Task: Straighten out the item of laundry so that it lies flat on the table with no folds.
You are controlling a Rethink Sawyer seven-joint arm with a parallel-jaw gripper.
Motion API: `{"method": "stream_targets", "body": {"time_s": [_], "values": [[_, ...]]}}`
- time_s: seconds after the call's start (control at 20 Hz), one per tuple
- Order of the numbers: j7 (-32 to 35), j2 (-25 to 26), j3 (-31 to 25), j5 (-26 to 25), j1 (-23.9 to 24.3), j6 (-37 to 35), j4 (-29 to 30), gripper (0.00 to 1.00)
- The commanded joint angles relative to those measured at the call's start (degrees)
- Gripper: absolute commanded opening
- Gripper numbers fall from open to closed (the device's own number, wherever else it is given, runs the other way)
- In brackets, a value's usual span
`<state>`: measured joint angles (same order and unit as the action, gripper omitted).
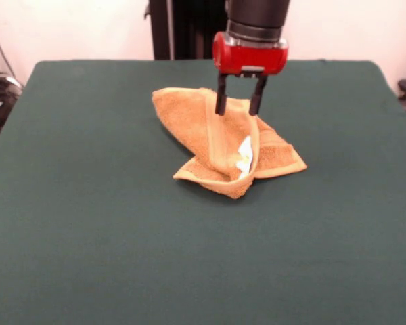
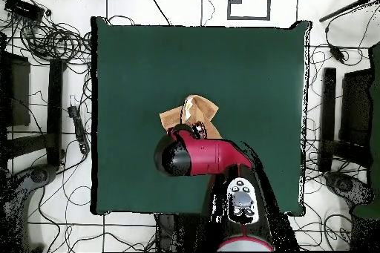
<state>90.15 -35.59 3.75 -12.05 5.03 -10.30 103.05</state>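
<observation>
1. Where the gripper (image 1: 239, 108) hangs over the table (image 1: 88, 203), its two black fingers (image 1: 220, 101) are seen spread apart with nothing gripped between them.
2. The towel (image 1: 216, 139) is found crumpled just behind the table's middle, extending from the fingertips toward 6 o'clock in the front view.
3. A white tag (image 1: 245, 157) is shown at 5 o'clock on the folded cloth.

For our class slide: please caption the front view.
Open gripper poised over a crumpled, folded orange towel, white tag showing, on the green table.
</observation>
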Motion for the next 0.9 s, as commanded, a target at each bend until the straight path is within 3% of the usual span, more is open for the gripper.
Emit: {"method": "stream_targets", "body": {"time_s": [0.05, 0.9], "values": [[6.6, 3.0, -6.1, -0.4, -0.3, 0.1, -0.3, 1.0], [13.0, -0.5, -1.6, 1.2, -6.4, 4.0, 7.0, 1.0]]}}
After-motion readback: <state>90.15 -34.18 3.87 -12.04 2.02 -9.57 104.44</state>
